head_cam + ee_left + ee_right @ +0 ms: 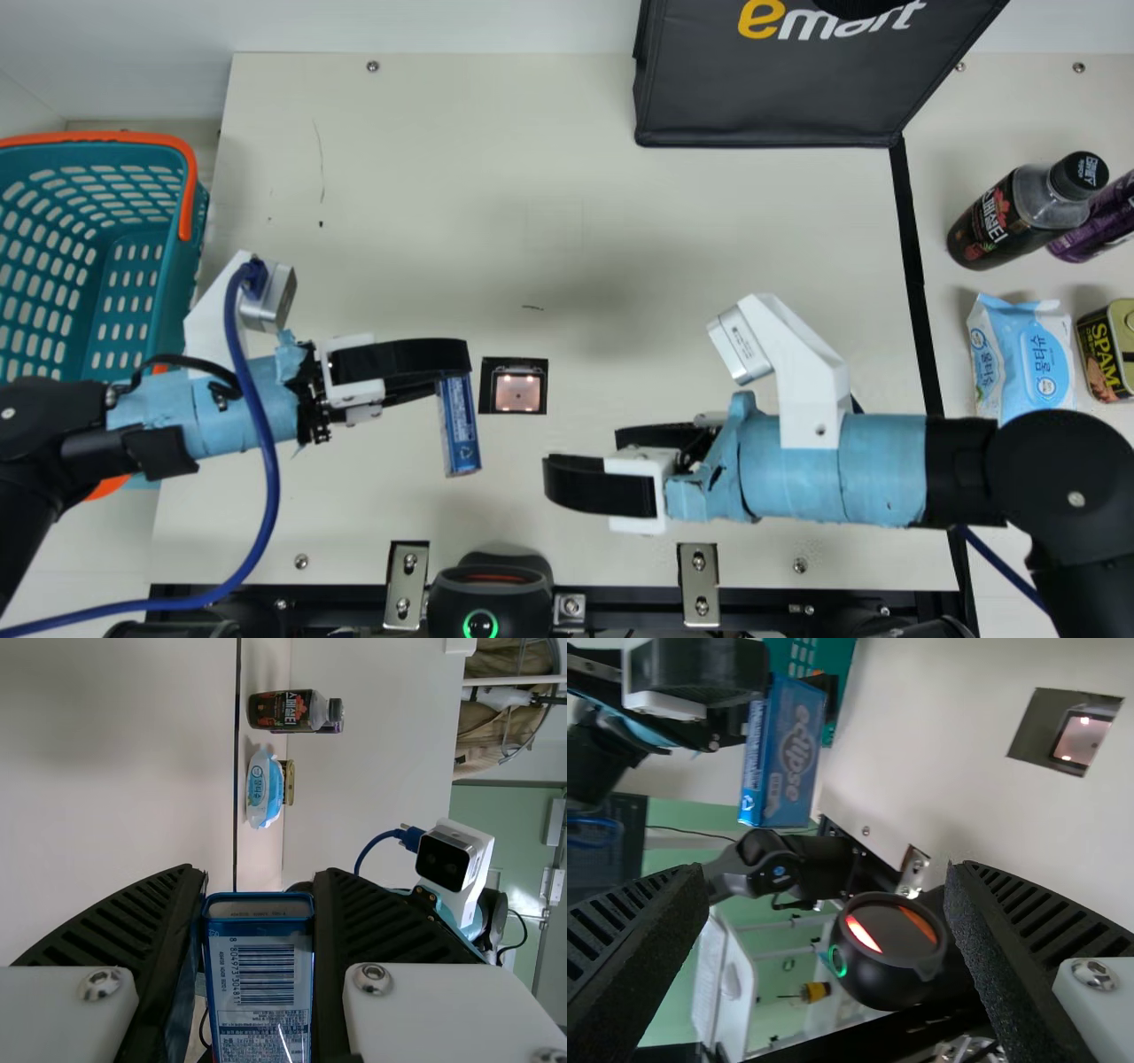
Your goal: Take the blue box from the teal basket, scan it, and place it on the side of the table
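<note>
In the main view my left gripper (454, 377) is shut on the blue box (460, 427), held left of the square scanner window (517, 386). The left wrist view has the box (259, 979) between the fingers of my left gripper (257, 904), its barcode face showing. My right gripper (580, 456) stands open right of the window in the main view, nothing between its fingers. In the right wrist view the box (782, 757) lies beyond my open right gripper (833, 895). The teal basket (166, 292) is at the far left.
A black bag (766, 97) stands at the back. On the right side are a dark bottle (1005, 217), a purple bottle (1099, 221), a wipes pack (1023, 354) and a can (1107, 350). A black round scanner (490, 594) sits at the front edge.
</note>
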